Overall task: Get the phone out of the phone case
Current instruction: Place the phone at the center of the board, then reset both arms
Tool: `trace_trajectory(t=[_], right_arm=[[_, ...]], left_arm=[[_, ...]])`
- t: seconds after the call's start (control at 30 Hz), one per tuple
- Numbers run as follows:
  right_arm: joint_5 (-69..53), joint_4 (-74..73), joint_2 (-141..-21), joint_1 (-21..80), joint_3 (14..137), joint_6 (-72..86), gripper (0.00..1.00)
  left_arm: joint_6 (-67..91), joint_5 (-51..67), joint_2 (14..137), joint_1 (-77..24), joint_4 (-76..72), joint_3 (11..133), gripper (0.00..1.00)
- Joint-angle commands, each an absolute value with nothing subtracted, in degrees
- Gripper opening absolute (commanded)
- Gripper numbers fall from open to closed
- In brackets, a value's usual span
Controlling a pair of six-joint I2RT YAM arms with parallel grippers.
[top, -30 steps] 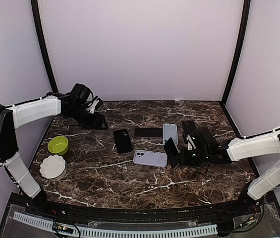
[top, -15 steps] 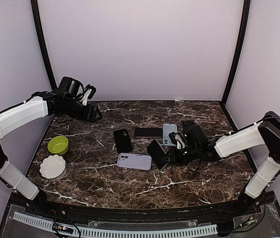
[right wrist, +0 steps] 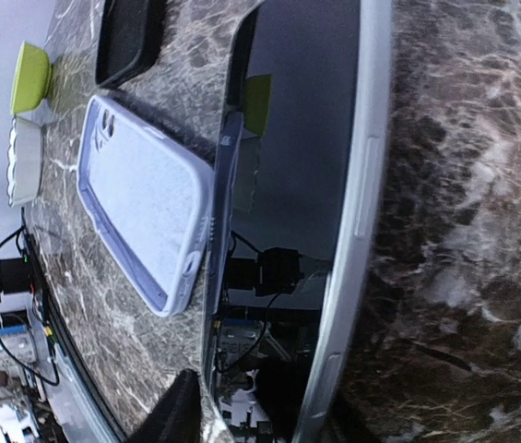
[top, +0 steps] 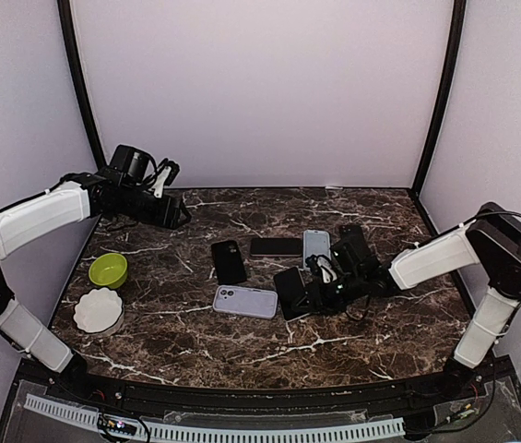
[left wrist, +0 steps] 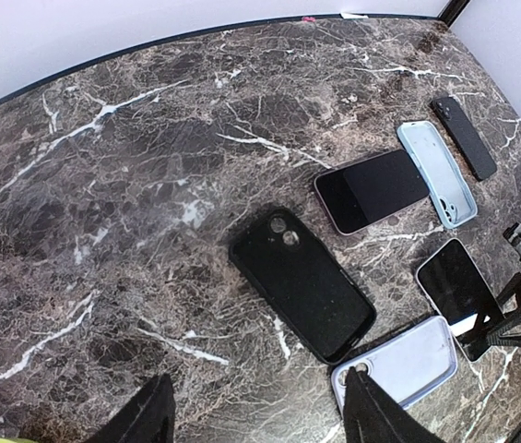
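The phone (top: 290, 292) lies flat and screen up on the marble table, out of its case. In the right wrist view the phone (right wrist: 306, 138) shows a dark screen and a silver edge. The empty lavender phone case (top: 246, 301) lies hollow side up just left of it, seen close up as the case (right wrist: 145, 198). My right gripper (top: 319, 293) sits low at the phone's right end, jaws open astride that end, one fingertip (right wrist: 177, 411) clear of the edge. My left gripper (top: 173, 210) hovers open and empty at the back left, fingertips (left wrist: 149, 420) wide apart.
A black case (top: 229, 261), a dark phone (top: 276, 246), a light blue case (top: 316, 247) and a black phone (top: 352, 238) lie behind. A green bowl (top: 109, 269) and a white scalloped bowl (top: 99, 311) stand at the left edge.
My right gripper carried the tilted phone leftward, then opened; the phone now lies flat. The lavender case slid left. My left arm rose and drew back toward the wall.
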State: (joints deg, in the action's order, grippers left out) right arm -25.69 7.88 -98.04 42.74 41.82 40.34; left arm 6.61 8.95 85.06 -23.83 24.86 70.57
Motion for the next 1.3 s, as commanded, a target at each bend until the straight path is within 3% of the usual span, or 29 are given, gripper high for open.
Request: trace_trajectory(t=[0.0, 0.3, 0.63, 0.7, 0.8, 1.0, 1.1, 1.27], right_arm=[[-21.6, 2.1, -97.1, 42.9, 43.9, 37.1, 0.47], [-13.8, -8.5, -92.3, 42.9, 48.8, 29.5, 0.68], [-6.0, -13.3, -84.7, 38.8, 56.8, 20.2, 0.79], [-2.7, -13.8, -82.8, 37.6, 58.5, 19.5, 0.88], [2.7, -15.2, -80.4, 35.6, 61.6, 18.1, 0.91], [9.9, -16.0, -75.0, 27.5, 63.5, 15.7, 0.99], [8.8, -13.5, -71.7, 22.4, 61.6, 15.9, 0.99], [7.9, -11.9, -68.2, 15.3, 59.0, 17.1, 0.99]], left_arm=[[6.1, 9.1, 82.9, -23.6, 24.0, 69.6, 0.65], [5.9, 7.3, 82.6, -23.6, 24.3, 69.7, 0.64], [5.3, 1.1, 78.6, -23.6, 23.0, 66.9, 0.65], [4.3, -1.1, 77.3, -23.6, 22.9, 66.6, 0.65], [2.3, -5.1, 75.3, -23.6, 22.6, 66.0, 0.66], [-2.5, -15.1, 71.5, -23.6, 23.0, 63.7, 0.78], [-4.7, -20.2, 69.4, -23.5, 20.6, 60.9, 0.96], [-4.5, -23.9, 65.5, -22.2, 14.8, 55.6, 0.99]])
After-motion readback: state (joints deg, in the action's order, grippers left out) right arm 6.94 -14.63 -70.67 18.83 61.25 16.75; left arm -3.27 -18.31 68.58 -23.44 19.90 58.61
